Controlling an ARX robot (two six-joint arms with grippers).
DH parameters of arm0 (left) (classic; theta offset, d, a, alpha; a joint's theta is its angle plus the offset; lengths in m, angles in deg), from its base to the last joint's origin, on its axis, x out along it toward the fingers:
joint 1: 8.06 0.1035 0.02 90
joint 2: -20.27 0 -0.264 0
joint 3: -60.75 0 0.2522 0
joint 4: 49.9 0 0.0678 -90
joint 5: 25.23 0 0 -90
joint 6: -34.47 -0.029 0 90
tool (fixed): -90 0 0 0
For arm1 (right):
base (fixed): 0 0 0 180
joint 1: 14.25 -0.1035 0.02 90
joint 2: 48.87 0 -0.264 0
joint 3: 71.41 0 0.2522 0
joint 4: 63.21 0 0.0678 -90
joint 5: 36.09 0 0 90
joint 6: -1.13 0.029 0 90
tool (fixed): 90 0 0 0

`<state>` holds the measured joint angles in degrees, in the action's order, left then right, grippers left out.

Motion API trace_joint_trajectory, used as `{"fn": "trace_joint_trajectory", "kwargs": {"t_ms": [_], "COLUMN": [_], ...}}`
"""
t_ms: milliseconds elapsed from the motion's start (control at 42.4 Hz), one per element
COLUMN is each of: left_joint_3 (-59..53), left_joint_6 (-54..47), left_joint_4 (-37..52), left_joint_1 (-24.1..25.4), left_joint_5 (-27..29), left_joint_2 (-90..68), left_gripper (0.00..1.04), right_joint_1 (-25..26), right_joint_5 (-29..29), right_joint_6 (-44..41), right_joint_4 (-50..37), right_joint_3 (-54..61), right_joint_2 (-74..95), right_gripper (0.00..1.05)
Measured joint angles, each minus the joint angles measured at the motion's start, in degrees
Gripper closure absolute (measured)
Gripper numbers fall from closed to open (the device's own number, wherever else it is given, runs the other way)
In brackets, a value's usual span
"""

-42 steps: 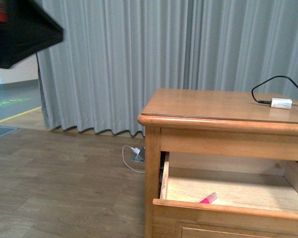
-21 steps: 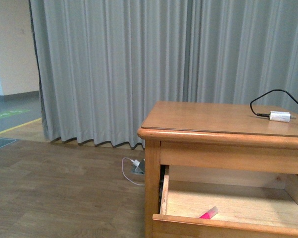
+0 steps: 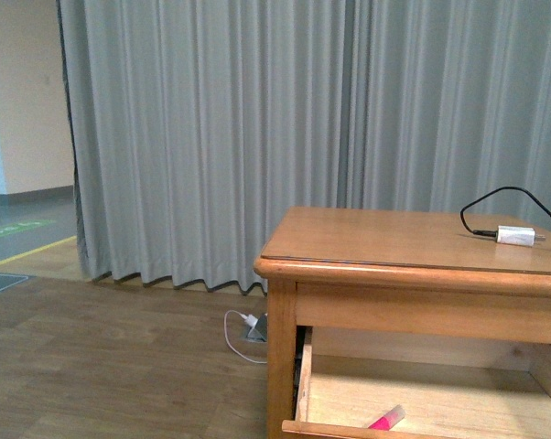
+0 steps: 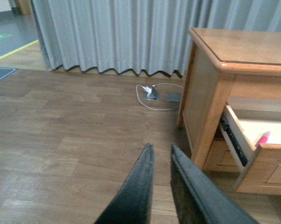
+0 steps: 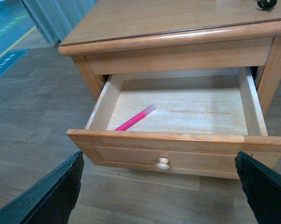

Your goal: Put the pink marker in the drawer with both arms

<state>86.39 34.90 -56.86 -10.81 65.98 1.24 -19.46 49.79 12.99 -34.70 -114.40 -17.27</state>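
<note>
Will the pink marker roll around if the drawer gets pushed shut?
Probably a little. The pink marker looks round and smooth and lies loose on the flat drawer bottom, so a push may make it roll or slide. It looks small, stiff and light, so it would likely just stop at a wall.

Drawer (image 5: 178,144) standing pulled out, open from above; pink marker (image 5: 135,118) alone lying inside; cabinet top (image 5: 178,18) overhanging its rear.
</note>
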Motion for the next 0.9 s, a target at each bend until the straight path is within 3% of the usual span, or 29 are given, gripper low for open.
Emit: {"fn": "trace_joint_trajectory", "kwargs": {"t_ms": [71,567,661,897], "left_joint_3": [-1.3,-7.3,-8.2,-9.2], "left_joint_6": [0.0,0.0,0.0,0.0], "left_joint_4": [0.2,0.3,-6.7,-7.0], "left_joint_1": [2.0,2.6,2.6,2.6], "left_joint_5": [-0.6,-1.2,-1.2,-1.2], "left_joint_2": [1.1,7.4,14.1,16.5], "left_gripper": [1.01,1.01,1.01,1.01], "right_joint_1": [0.0,0.0,0.0,0.0], "right_joint_5": [0.0,0.1,0.1,0.1], "right_joint_6": [0.0,0.0,0.0,0.0], "right_joint_4": [0.0,0.0,0.0,0.0], "right_joint_3": [0.0,0.0,0.0,0.0], "right_joint_2": [0.0,0.0,0.0,0.0], "right_gripper": [0.08,0.08,0.08,0.08]}}
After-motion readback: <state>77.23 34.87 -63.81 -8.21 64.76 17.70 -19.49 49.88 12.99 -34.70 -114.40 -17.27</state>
